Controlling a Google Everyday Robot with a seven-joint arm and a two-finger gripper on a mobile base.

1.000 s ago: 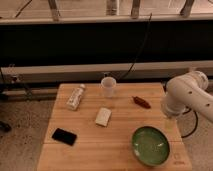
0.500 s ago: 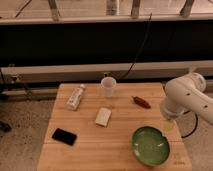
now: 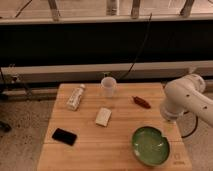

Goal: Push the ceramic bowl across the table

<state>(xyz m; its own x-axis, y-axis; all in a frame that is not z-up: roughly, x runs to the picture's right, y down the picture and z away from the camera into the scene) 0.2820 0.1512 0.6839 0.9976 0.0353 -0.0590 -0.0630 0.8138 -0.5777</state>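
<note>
The ceramic bowl [image 3: 150, 145], wide, shallow and glossy green, sits on the light wooden table [image 3: 117, 142] near its front right corner. My white arm [image 3: 182, 99] reaches in from the right and bends down over the table's right edge. My gripper [image 3: 162, 131] is mostly hidden under the arm, well above the level of the bowl's rim. It does not touch the rim.
A small white cup [image 3: 108, 86] stands at the table's back middle. A bottle [image 3: 76, 96] lies at the back left, a white packet [image 3: 103, 116] in the middle, a black phone [image 3: 65, 136] at the front left, and a red item [image 3: 141, 102] right of the cup. A black cable [image 3: 140, 47] hangs behind.
My arm has shifted slightly left and down toward the bowl's rim. The bowl and the other things have not visibly moved.
</note>
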